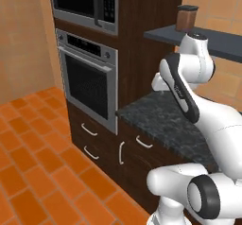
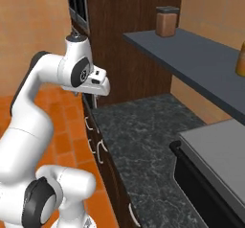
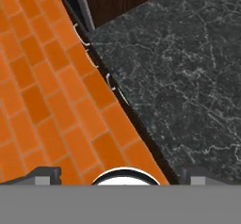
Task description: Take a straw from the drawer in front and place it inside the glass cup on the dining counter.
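The two-finger gripper (image 3: 117, 175) is being held wide open and empty above the dark speckled countertop's (image 3: 188, 77) front edge, probably for scouting; no straw is being spotted around it yet.

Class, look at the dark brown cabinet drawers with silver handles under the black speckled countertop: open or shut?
Shut: the dark brown cabinet drawers sit flush, no interior visible.

Dark brown drawer (image 1: 158, 149) sits shut (curved silver handle)

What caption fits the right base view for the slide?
Franka arm poised with open gripper above the dark speckled countertop, beside the tall wooden cabinet; brown canister on shelf.
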